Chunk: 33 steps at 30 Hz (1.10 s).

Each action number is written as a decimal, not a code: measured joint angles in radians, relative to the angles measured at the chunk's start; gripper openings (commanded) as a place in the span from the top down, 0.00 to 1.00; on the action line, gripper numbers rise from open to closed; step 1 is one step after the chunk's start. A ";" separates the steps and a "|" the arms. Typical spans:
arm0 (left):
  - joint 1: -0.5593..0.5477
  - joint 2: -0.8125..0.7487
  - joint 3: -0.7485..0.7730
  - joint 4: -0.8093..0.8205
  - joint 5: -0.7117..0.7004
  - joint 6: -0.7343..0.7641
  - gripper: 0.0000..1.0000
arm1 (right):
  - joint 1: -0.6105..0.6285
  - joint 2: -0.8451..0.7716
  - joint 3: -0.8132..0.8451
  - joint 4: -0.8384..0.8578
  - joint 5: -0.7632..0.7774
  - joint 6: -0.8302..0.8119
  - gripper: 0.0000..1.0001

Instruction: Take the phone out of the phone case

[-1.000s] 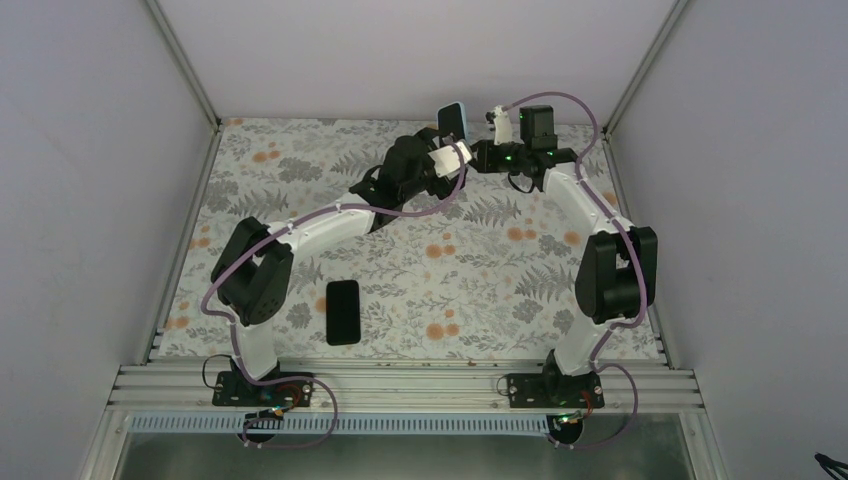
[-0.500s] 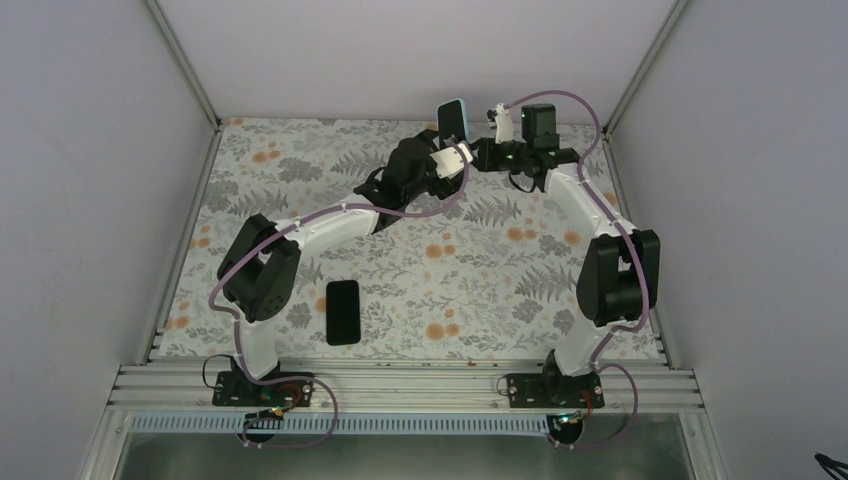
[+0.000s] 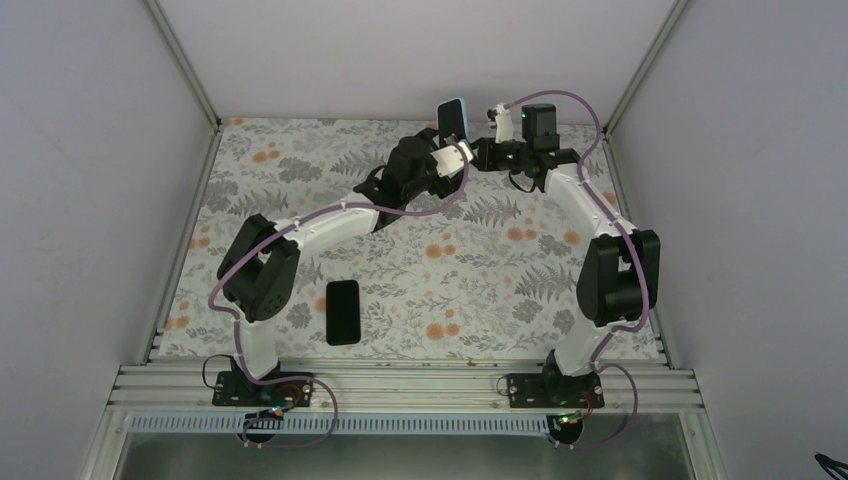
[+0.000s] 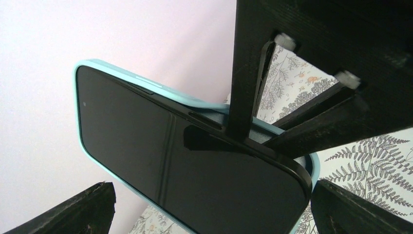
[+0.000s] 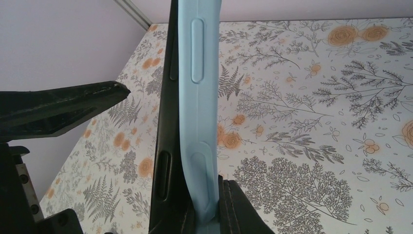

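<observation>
The phone sits in the light blue phone case, held upright above the far edge of the table. My right gripper is shut on the case's long side wall. At that spot the phone's black edge stands apart from the wall, and one phone corner is lifted out of the shell. My left gripper is open, its fingertips on either side of the phone's near end, not touching it.
A second all-black phone lies flat on the floral table cover near the front left. The back wall stands close behind the held phone. Both arms meet at the far centre of the table.
The left arm has shifted slightly right and forward, bringing its open gripper closer round the phone. The right gripper has kept its hold.
</observation>
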 measured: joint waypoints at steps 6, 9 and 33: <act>-0.001 0.000 0.026 -0.031 0.002 0.000 0.02 | 0.000 0.000 0.000 0.007 0.000 0.000 0.97; -0.004 0.000 0.036 -0.038 0.006 -0.001 0.02 | 0.000 0.000 0.000 0.007 0.002 -0.001 0.97; -0.005 0.000 0.053 -0.028 -0.027 0.013 0.02 | 0.000 0.000 0.000 0.019 0.001 0.000 0.97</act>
